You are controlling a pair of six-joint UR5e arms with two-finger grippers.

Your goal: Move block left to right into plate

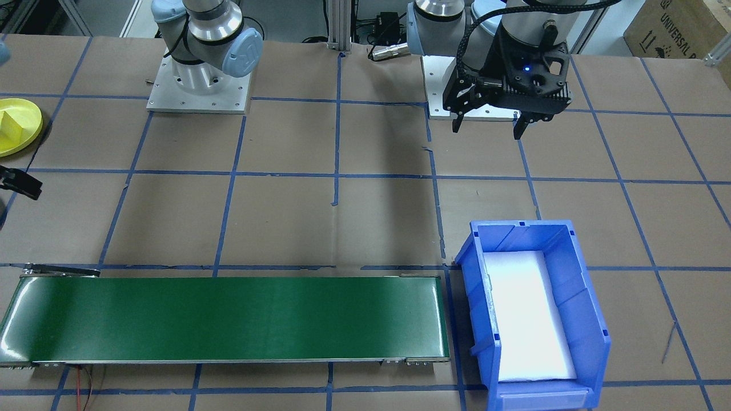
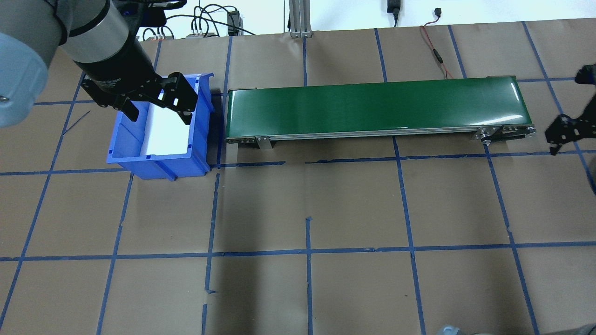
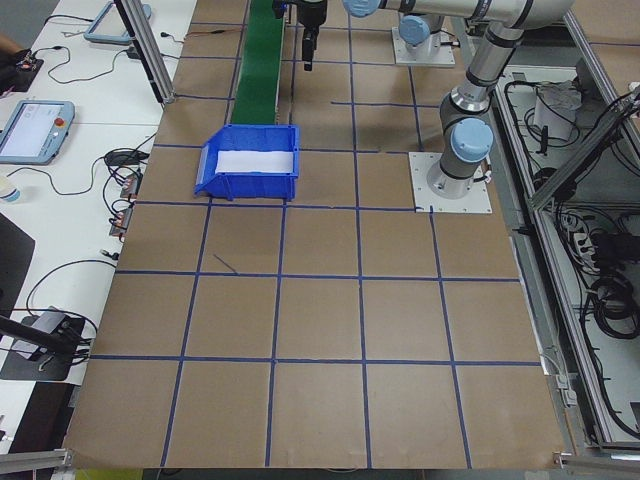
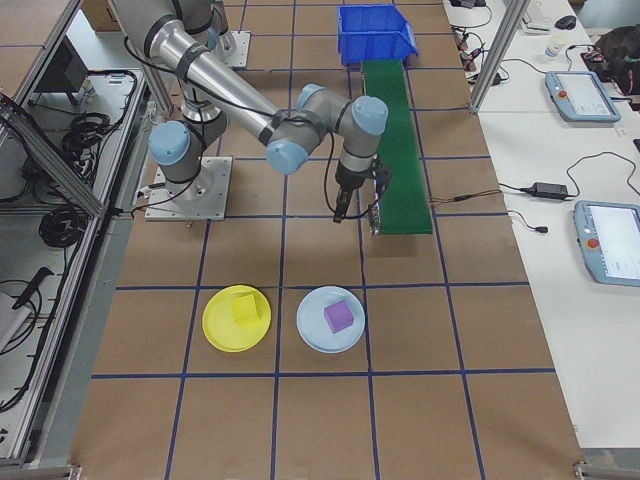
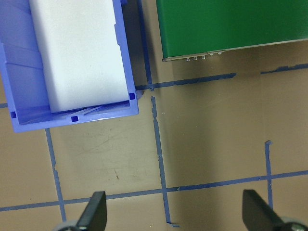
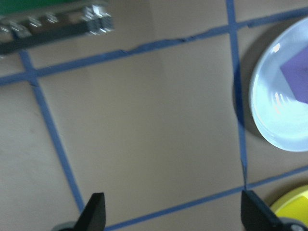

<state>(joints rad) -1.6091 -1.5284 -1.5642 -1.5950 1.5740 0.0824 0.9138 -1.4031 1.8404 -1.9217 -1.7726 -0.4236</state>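
Note:
The yellow plate (image 4: 222, 330) lies on the table at the robot's right end, with a yellow block (image 4: 247, 310) resting in it. The plate (image 1: 25, 134) and its block (image 1: 8, 123) also show at the left edge of the front-facing view. My right gripper (image 6: 173, 214) hovers open and empty over bare table near the belt's end, the yellow plate's rim (image 6: 293, 204) at its lower right. At the other end, high above bare table beside the blue bin (image 2: 158, 165), my left gripper (image 2: 159, 116) is open and empty too.
A light blue plate (image 4: 312, 330) holding a purple block (image 4: 339, 317) sits beside the yellow one. A green conveyor belt (image 1: 228, 317) with nothing on it runs between the bin and the plates. The bin (image 1: 577, 285) holds only a white foam pad (image 1: 528, 314).

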